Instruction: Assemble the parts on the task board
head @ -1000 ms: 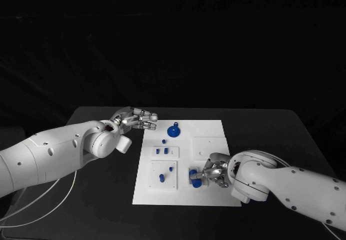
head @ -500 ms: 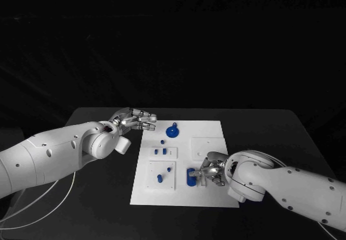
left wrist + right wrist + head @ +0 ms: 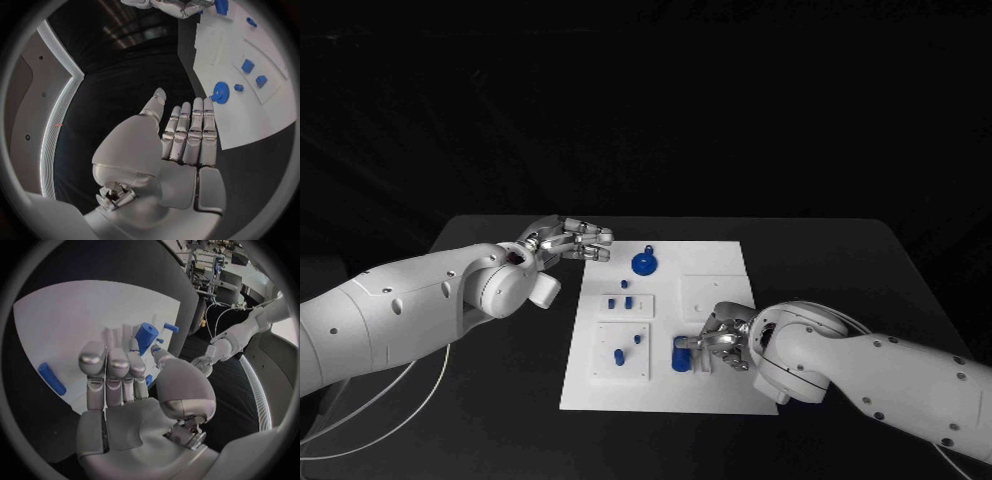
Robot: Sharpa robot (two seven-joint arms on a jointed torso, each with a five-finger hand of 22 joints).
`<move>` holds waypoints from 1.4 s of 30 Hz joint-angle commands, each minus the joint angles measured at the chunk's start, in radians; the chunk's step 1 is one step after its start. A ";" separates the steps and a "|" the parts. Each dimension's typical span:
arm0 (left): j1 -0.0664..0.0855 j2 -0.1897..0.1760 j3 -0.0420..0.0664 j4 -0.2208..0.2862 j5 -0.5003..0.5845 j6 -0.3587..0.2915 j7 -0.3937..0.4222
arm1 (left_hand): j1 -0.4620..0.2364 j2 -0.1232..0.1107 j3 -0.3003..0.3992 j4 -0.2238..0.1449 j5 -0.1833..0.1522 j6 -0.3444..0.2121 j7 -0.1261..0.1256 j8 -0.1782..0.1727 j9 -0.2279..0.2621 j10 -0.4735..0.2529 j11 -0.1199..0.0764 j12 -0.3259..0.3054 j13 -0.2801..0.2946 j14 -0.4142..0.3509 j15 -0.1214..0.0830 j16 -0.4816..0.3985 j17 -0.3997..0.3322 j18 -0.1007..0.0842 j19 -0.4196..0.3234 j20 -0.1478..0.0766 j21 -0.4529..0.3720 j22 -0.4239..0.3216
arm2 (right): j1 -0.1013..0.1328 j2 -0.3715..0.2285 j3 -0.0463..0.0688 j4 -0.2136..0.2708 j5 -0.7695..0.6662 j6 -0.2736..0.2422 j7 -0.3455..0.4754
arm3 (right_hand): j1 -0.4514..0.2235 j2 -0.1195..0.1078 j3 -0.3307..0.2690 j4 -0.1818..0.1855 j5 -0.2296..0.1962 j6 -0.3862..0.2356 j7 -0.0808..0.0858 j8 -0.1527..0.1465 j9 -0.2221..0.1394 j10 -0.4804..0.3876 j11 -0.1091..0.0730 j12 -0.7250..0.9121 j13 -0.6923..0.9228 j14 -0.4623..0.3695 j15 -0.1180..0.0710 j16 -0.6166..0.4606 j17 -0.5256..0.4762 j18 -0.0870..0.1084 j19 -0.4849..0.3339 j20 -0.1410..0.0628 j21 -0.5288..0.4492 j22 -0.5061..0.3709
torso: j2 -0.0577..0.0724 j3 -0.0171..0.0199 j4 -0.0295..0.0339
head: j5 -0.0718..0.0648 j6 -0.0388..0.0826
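Right hand (image 3: pixel 718 345) is pinching a blue peg (image 3: pixel 682 356) over the near part of the white board (image 3: pixel 718 270). Left hand (image 3: pixel 571 240), fingers together, empty, is hovering at the far-left corner. Advice: keep the peg upright, lower slowly into its socket.

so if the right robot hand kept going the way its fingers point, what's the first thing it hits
Most likely the blue cylinder, upright at the fingertips of the right robot hand on the task board. Whether they already touch is unclear. Past it are smaller blue parts.
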 commanded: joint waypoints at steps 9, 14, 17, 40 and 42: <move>0.000 0.000 0.001 0.002 0.002 0.015 0.004 | -0.010 0.003 0.001 0.005 0.001 0.004 0.001 -0.002 0.000 -0.007 0.000 0.001 0.001 -0.006 0.001 -0.003 0.001 -0.017 -0.003 0.000 -0.003 -0.001 | -0.001 -0.019 0.002 0.010 0.016 -0.050 0.092 | 0.021 -0.025 -0.138 0.053 -0.059 0.011 0.002 0.006 0.013 0.012 0.002 0.016 0.014 0.002 -0.008 0.013 0.002 -0.009 0.063 -0.009 0.017 0.001 | 0.001 0.0013 0.0003 | 0.004 0.000; 0.000 0.001 0.001 -0.001 0.002 0.014 0.005 | -0.010 0.002 0.000 0.007 0.001 0.001 0.001 -0.002 0.000 -0.008 0.000 0.001 0.001 -0.007 0.001 -0.004 0.001 -0.017 -0.004 0.001 -0.003 -0.002 | -0.001 -0.027 0.004 0.015 0.041 -0.070 0.128 | 0.040 -0.050 -0.128 0.069 -0.057 0.015 0.000 0.006 0.034 0.020 0.001 0.043 0.041 0.002 -0.009 0.023 0.005 -0.010 0.064 -0.011 0.030 0.001 | 0.000 0.0003 0.0004 | 0.004 -0.001; 0.000 0.000 0.001 -0.002 0.002 0.013 0.005 | -0.010 0.002 0.000 0.007 0.001 0.001 0.001 -0.002 0.000 -0.008 0.000 0.001 0.001 -0.007 0.001 -0.004 0.001 -0.017 -0.004 0.001 -0.003 -0.002 | -0.001 -0.033 0.005 0.019 0.044 -0.054 0.135 | 0.058 -0.057 -0.122 0.057 -0.035 0.016 0.000 0.006 0.039 0.022 0.000 0.047 0.045 0.003 -0.009 0.024 0.004 -0.010 0.064 -0.011 0.032 0.001 | 0.000 0.0011 0.0001 | 0.007 -0.002; 0.000 -0.001 0.001 -0.002 0.002 0.019 0.004 | -0.011 0.002 0.000 0.009 0.001 0.002 0.001 -0.002 0.000 -0.007 0.000 0.001 0.002 -0.007 0.001 -0.003 0.001 -0.017 -0.004 0.001 -0.004 -0.001 | -0.009 -0.057 0.010 0.049 0.000 0.131 0.103 | 0.203 -0.117 -0.079 -0.057 0.245 0.037 -0.021 0.007 0.185 0.024 -0.011 0.047 0.060 0.001 -0.015 0.024 0.005 -0.024 0.063 -0.018 0.031 0.010 | 0.000 -0.0015 0.0008 | 0.007 -0.006; 0.000 -0.001 0.001 -0.002 0.002 0.020 0.004 | -0.011 0.002 0.000 0.009 0.001 0.002 0.001 -0.002 0.000 -0.007 0.000 0.001 0.002 -0.007 0.001 -0.003 0.001 -0.017 -0.004 0.001 -0.004 -0.001 | -0.011 -0.056 0.010 0.049 0.000 0.131 0.098 | 0.200 -0.119 -0.084 -0.047 0.220 0.037 -0.023 0.007 0.224 0.026 -0.013 0.049 0.062 0.001 -0.017 0.023 0.005 -0.024 0.063 -0.019 0.031 0.011 | 0.000 -0.0015 0.0005 | 0.007 -0.006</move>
